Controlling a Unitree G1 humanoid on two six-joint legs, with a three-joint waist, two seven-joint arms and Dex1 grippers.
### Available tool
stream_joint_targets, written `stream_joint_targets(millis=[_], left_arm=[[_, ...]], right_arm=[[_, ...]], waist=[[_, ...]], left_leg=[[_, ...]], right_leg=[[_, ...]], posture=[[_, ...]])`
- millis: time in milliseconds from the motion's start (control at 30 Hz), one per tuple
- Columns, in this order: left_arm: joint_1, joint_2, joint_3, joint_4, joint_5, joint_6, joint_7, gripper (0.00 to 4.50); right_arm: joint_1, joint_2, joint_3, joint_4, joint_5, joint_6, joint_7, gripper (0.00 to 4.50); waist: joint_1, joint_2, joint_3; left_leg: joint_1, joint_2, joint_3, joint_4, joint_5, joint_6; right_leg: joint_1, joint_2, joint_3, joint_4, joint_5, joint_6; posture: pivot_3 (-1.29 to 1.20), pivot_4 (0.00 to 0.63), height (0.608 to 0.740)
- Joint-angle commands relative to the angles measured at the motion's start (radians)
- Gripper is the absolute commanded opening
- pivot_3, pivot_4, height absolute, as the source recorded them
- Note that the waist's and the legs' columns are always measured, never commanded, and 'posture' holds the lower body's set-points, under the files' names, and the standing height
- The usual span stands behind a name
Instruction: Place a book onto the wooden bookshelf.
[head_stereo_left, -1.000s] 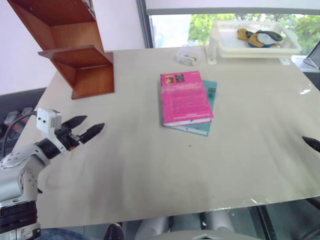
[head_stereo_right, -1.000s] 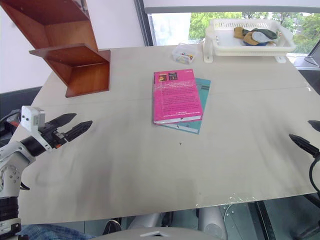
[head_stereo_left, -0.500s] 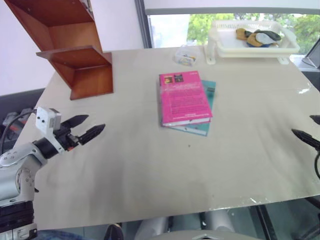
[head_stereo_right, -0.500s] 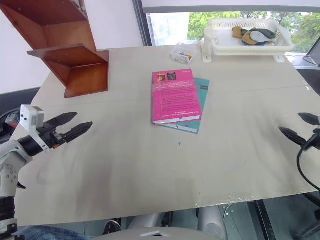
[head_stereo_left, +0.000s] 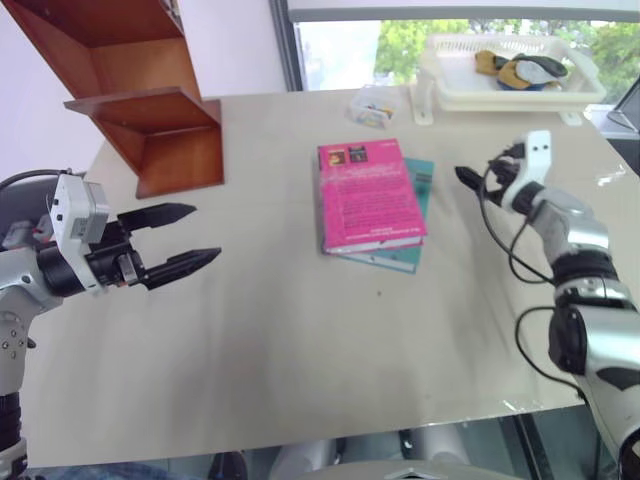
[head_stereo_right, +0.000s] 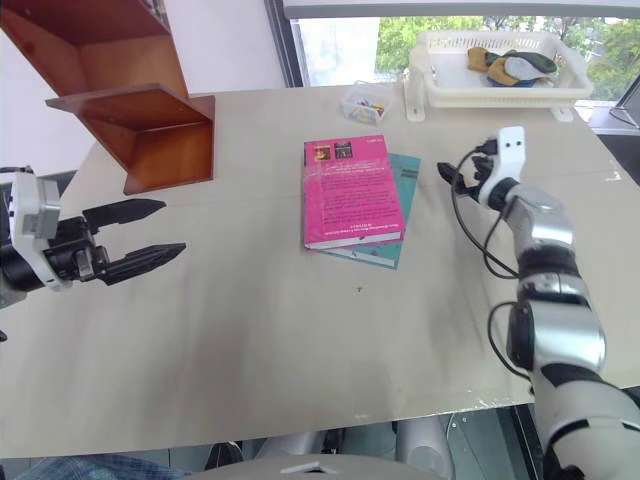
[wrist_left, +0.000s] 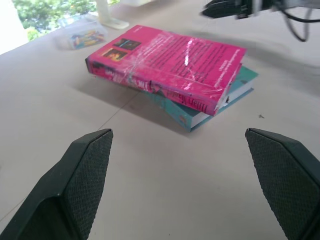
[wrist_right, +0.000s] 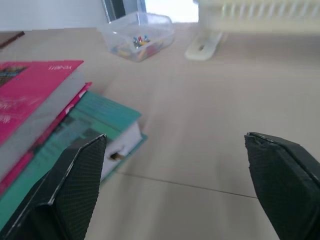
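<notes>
pink book (head_stereo_left: 369, 193); reddish-brown bookshelf (head_stereo_left: 140, 110)

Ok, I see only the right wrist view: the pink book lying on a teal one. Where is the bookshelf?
Observer: The bookshelf stands at the table's far left corner, left of the book.
Operator: Does the left gripper hold something?
Observer: No. The left gripper is open and empty, over the table's left edge.
Operator: Does my right gripper touch the book?
Observer: No. The right gripper is open, to the right of the book and apart from it.
</notes>
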Motion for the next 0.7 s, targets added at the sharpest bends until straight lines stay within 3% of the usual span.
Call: stream_joint_targets(millis=[33,267,700], left_arm=[[0.009,0.029,0.073,-0.047,-0.027,-0.004,-0.013,4.48],[0.041,0.074,0.151,-0.052,-0.033,0.017,-0.034,4.48],[0.116,0.056,0.197,-0.113,-0.04,0.035,-0.011,4.48]], right_arm=[[-0.084,0.03,-0.076,0.119,0.059,0.007,-0.006,4.5],[-0.144,0.1,-0.098,0.224,0.062,-0.006,0.04,4.5],[-0.149,0.2,-0.073,0.246,0.019,0.02,0.155,4.5]], waist=[[-0.009,0.0,0.0],[-0.026,0.001,0.001],[-0.046,0.002,0.001]], left_leg=[[-0.001,0.0,-0.001,0.0,0.0,0.0],[0.0,0.0,0.0,0.001,0.0,0.0],[0.0,0.0,-0.001,0.001,0.0,-0.001]], right_leg=[[0.0,0.0,-0.001,0.0,0.0,0.0],[0.0,0.0,0.0,0.001,0.0,0.0],[0.0,0.0,0.0,0.002,0.0,0.0]], posture=[[0.0,0.15,0.74],[0.0,0.15,0.74],[0.0,0.15,0.74]])
